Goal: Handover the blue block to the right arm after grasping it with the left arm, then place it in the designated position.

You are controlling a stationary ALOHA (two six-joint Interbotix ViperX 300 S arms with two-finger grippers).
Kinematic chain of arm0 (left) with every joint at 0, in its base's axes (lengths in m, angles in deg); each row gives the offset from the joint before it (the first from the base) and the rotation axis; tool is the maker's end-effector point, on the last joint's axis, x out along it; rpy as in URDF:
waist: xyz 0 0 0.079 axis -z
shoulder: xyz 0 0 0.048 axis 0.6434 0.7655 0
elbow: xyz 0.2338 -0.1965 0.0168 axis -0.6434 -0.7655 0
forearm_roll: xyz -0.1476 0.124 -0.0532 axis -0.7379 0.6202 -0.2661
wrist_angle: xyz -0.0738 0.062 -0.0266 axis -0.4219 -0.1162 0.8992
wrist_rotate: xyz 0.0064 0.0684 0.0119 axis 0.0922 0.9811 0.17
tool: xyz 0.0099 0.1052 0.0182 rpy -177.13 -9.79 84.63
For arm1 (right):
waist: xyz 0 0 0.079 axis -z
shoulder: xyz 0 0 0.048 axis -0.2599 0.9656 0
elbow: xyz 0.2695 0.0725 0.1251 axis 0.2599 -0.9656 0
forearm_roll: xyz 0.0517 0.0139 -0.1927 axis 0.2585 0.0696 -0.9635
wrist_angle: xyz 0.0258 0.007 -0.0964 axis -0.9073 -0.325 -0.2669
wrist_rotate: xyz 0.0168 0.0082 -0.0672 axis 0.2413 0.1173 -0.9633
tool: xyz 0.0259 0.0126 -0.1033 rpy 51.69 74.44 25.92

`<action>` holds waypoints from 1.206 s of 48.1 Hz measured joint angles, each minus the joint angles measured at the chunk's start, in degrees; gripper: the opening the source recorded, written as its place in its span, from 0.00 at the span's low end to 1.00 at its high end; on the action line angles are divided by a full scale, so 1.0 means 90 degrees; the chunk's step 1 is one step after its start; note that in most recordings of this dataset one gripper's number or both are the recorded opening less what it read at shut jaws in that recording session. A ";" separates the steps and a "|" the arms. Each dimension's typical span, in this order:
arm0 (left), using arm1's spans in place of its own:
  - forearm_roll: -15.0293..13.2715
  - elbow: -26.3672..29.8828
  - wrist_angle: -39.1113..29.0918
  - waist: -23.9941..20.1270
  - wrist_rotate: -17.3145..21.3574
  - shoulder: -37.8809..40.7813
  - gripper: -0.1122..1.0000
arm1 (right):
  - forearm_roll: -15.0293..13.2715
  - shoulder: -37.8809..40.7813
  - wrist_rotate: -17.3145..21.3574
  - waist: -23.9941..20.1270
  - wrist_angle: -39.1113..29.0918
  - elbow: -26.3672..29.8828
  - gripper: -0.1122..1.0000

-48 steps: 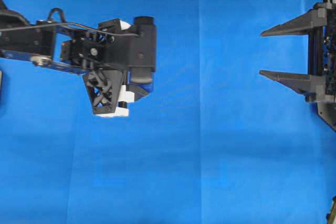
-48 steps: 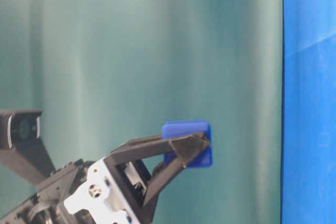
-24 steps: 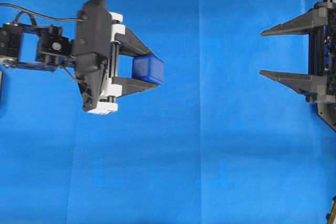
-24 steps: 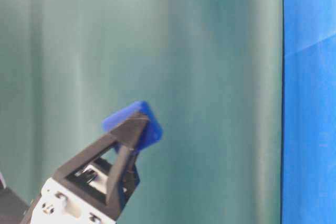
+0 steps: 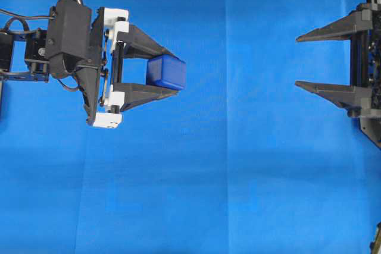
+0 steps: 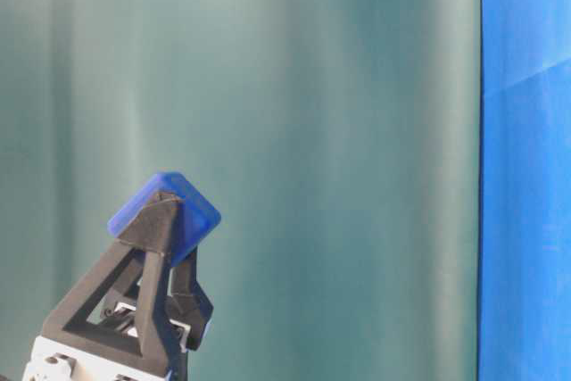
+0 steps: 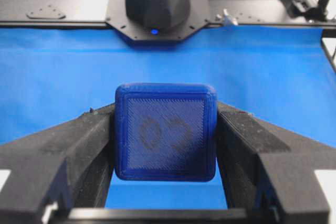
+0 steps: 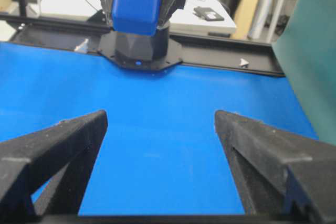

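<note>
The blue block (image 5: 166, 72) is a small dark-blue cube pinched between the two black fingers of my left gripper (image 5: 172, 73), lifted clear of the blue cloth (image 5: 238, 176). The left wrist view shows the block (image 7: 165, 132) clamped on both sides, a faint mark on its face. From table level the block (image 6: 165, 218) sits at the fingertips in mid air. My right gripper (image 5: 297, 60) stands open at the right edge, its fingertips (image 5: 305, 85) pointing left toward the block across a wide gap. The right wrist view shows the block (image 8: 136, 3) far ahead, between its spread fingers (image 8: 68, 140).
The opposite arm's black base (image 7: 157, 3) sits at the cloth's far edge. A black frame rail (image 8: 220, 59) borders the cloth. A teal backdrop (image 6: 312, 131) fills the table-level view.
My left wrist has rolled and swung so the fingers now point right with the block facing the right gripper. The right gripper has not moved.
</note>
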 measured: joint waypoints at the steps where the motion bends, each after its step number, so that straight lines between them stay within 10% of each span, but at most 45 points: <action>1: 0.0000 0.0000 0.0010 0.0000 -0.0020 0.0000 0.54 | 0.0000 0.0000 0.0010 -0.0010 0.0010 0.0000 0.97; 18: -0.0010 0.0000 0.0010 -0.0039 -0.0068 0.0000 0.54 | -0.0098 0.0010 -0.0098 -0.0010 0.0020 0.0000 0.96; 37: -0.0029 0.0000 0.0010 -0.0068 -0.0068 0.0000 0.54 | -0.1523 0.0029 -0.1006 -0.0039 -0.0039 0.0117 0.95; 58: -0.0029 0.0000 0.0020 -0.0088 -0.0068 0.0000 0.54 | -0.2891 0.0078 -0.3154 -0.0039 -0.0049 0.0166 0.95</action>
